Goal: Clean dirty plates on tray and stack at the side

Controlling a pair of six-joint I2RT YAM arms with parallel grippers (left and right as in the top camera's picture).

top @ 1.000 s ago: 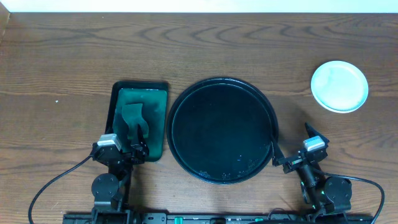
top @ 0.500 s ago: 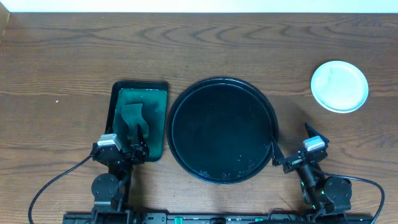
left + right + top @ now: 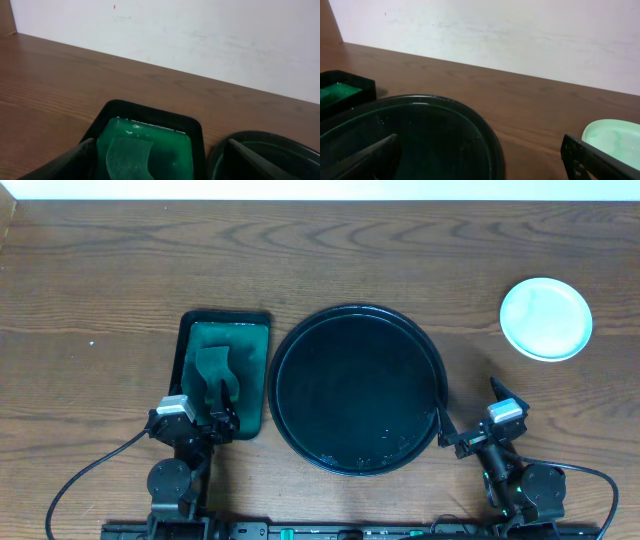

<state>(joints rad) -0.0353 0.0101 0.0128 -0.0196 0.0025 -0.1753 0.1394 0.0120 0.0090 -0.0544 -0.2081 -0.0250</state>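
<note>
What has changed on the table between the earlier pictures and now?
Nothing visibly changed. The black tray is in the middle, the white plate lies to its right, the sponge sits in the green tray, and the left gripper and right gripper are open.

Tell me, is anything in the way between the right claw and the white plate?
No, nothing visible is. The right gripper sits open next to the black tray. Only bare wooden table lies between it and the white plate, which is farther back and to its right.
</note>
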